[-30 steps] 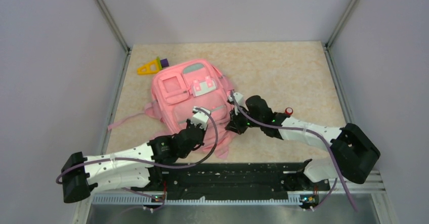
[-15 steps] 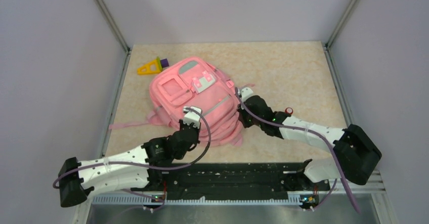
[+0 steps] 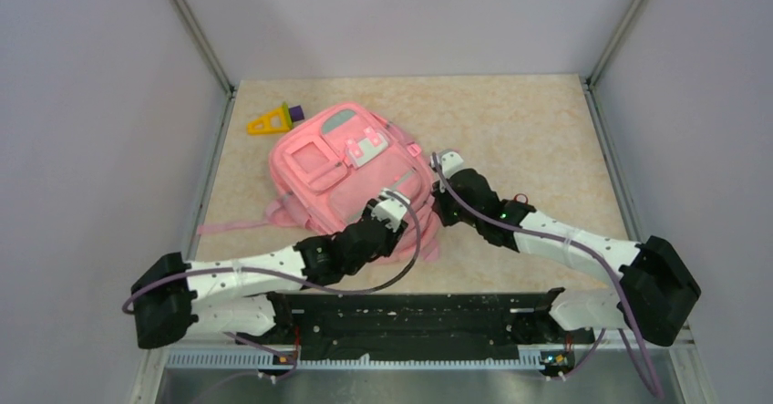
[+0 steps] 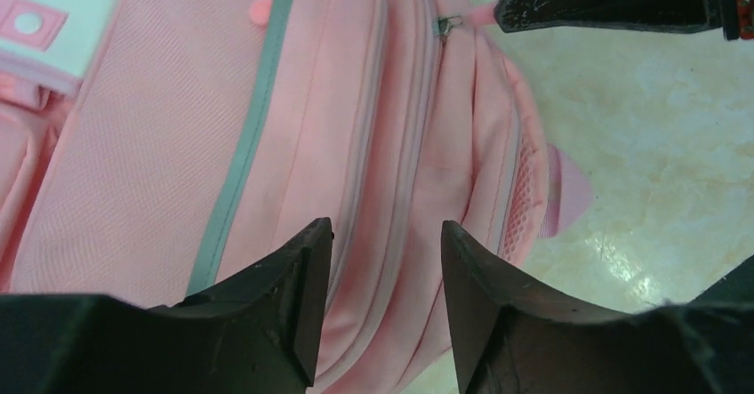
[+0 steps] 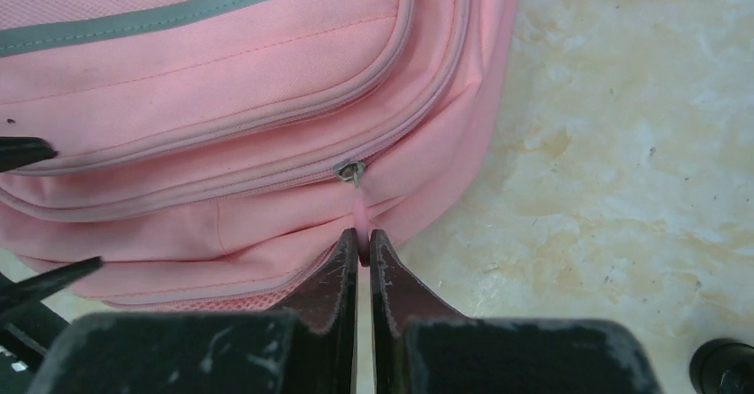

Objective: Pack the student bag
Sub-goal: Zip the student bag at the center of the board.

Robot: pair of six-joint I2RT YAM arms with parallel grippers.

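The student bag point(image 3: 342, 162) lies flat on the table, pink with grey-green stripes and white patches. My left gripper point(image 3: 394, 205) hovers over its near right part, open, with the bag's zipper lines point(image 4: 405, 145) showing between the fingers and nothing gripped. My right gripper point(image 3: 436, 205) is at the bag's right side, shut on the pink zipper pull point(image 5: 359, 212) just below the metal slider point(image 5: 349, 171). In the left wrist view the right gripper point(image 4: 613, 3) shows at the top, beside that slider point(image 4: 447, 23).
A yellow triangle toy point(image 3: 266, 122) and a purple block point(image 3: 294, 111) lie behind the bag at the far left. A dark, red-capped object point(image 3: 520, 200) stands by my right arm. A pink strap point(image 3: 232, 226) trails toward the left wall.
My left gripper has opened and swung right along the bag's near edge toward the right gripper. The bag's near part has smoothed out a little. The right gripper stays shut on the pull.
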